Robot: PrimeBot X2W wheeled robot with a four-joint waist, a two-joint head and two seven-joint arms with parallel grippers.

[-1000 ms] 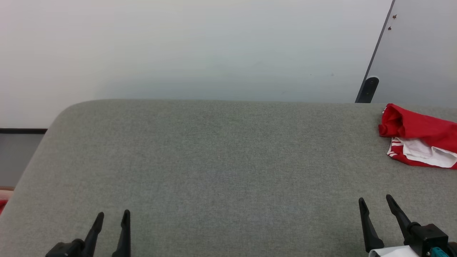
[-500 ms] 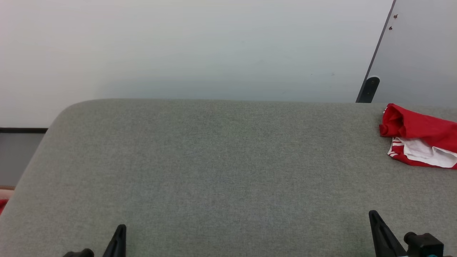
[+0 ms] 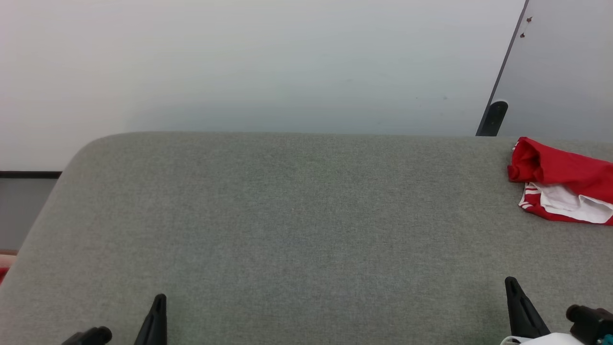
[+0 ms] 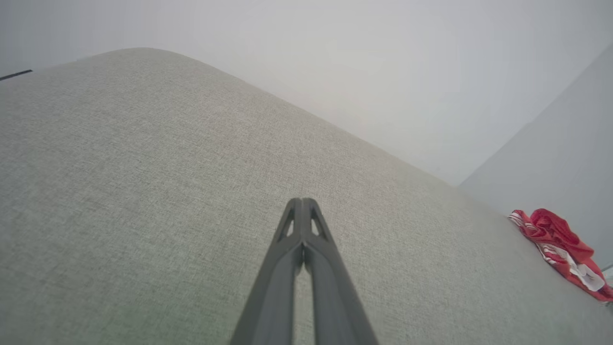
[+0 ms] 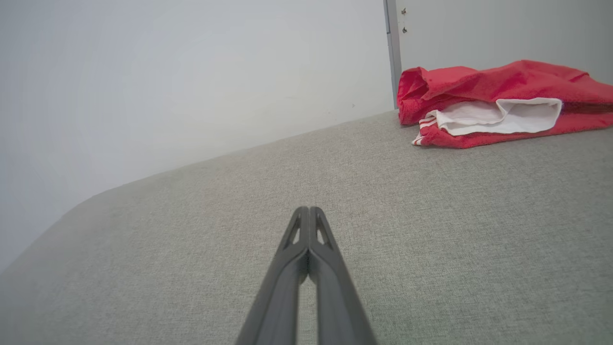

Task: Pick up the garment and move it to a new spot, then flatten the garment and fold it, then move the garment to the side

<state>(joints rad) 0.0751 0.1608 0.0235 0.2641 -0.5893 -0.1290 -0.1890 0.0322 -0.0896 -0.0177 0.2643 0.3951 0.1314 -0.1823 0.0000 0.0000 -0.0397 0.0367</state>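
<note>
Change of state: a second ago both grippers stood with fingers spread. Now the left gripper (image 3: 159, 301) and the right gripper (image 3: 511, 282) each have their fingers pressed together. Both also sit lower in the head view than they did.

Left gripper (image 4: 302, 201): the fingers meet at the tips along their length. Nothing lies between them. They point out over bare grey upholstered surface (image 3: 306, 215); whether the tips touch the fabric cannot be told.

Right gripper (image 5: 309, 209): same condition, fingers together and nothing clamped.

Location of the task item: the red jersey (image 3: 560, 179) lies bunched at the far right of the surface, near its back edge. A white sleeve panel and striped trim show along its front. It is well apart from both grippers. The right wrist view shows the jersey (image 5: 498, 81) ahead and to that gripper's right; the left wrist view shows the jersey (image 4: 560, 235) far off.

Assessment: the closure took hold of nothing, so the jersey was not handled by it. The fingers would need to part again before any grasp.
</note>
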